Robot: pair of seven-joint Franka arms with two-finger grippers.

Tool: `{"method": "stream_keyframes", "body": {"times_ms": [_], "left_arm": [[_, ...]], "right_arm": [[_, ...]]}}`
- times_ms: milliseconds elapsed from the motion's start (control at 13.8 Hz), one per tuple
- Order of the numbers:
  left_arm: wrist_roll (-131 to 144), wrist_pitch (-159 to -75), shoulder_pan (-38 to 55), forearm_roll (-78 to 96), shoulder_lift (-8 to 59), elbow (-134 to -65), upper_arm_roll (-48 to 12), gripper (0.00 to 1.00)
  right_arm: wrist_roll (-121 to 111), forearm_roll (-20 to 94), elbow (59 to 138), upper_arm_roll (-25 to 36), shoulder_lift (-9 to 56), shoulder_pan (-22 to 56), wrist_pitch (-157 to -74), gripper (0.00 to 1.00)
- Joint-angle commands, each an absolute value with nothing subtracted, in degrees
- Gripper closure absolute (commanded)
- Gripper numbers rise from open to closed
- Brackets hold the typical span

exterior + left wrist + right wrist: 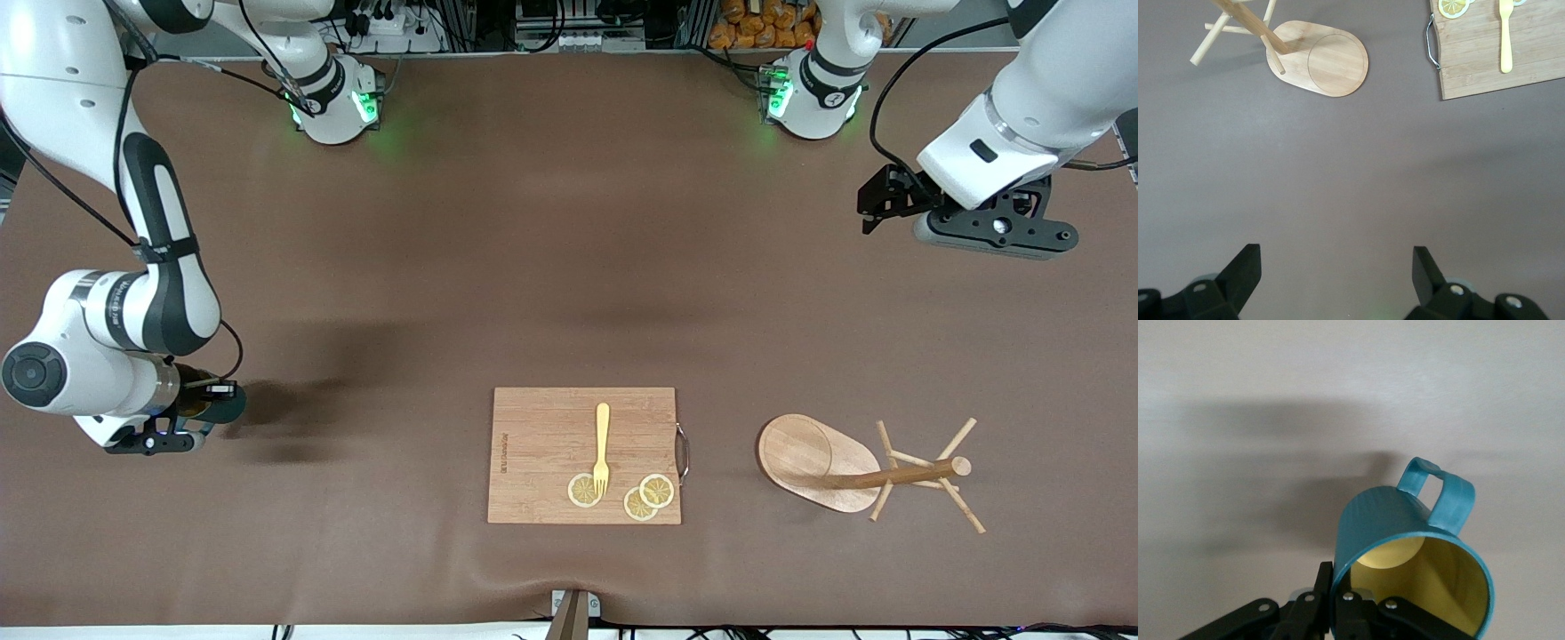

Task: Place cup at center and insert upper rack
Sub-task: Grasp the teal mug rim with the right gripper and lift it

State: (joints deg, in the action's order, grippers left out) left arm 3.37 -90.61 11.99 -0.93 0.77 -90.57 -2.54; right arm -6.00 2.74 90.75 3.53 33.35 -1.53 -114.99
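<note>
The teal cup (1385, 520) with a yellow inside is held by its rim in my right gripper (1340, 587), one finger inside the wall and one outside. In the front view the cup (224, 405) hangs tilted low over the table at the right arm's end, mostly hidden by the right gripper (203, 411). The wooden mug tree (818, 458) stands upright at the left arm's end. It also shows in the left wrist view (1325, 60). My left gripper (876, 212) is open and empty, high over bare table.
A wooden cutting board (542, 427) with a metal handle lies near the table's front edge at the middle. On it lie a yellow fork (602, 449) and three lemon slices (656, 490). The board also shows in the left wrist view (1485, 63).
</note>
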Motion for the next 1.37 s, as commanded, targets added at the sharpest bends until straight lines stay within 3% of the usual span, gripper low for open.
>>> {"method": "stream_keyframes", "body": {"times_ms": [0,651,1301], "left_arm": [[4.2,-90.9,12.0,-1.2,0.5,-90.7,-2.7,0.00],[4.2,-90.9,11.8,-1.2,0.9,-90.8,-2.7,0.00],[4.2,-90.9,11.8,-1.2,1.0,-90.9,-2.7,0.00]], "right_arm": [[-4.9,8.6,91.5,3.3,30.8,-1.2,-111.6,1.00],[23.4,12.4,91.8,3.1,27.0,11.1,-105.6,1.00],[51.4,19.7,91.8,2.9,26.2,26.1,-106.9,1.00]]}}
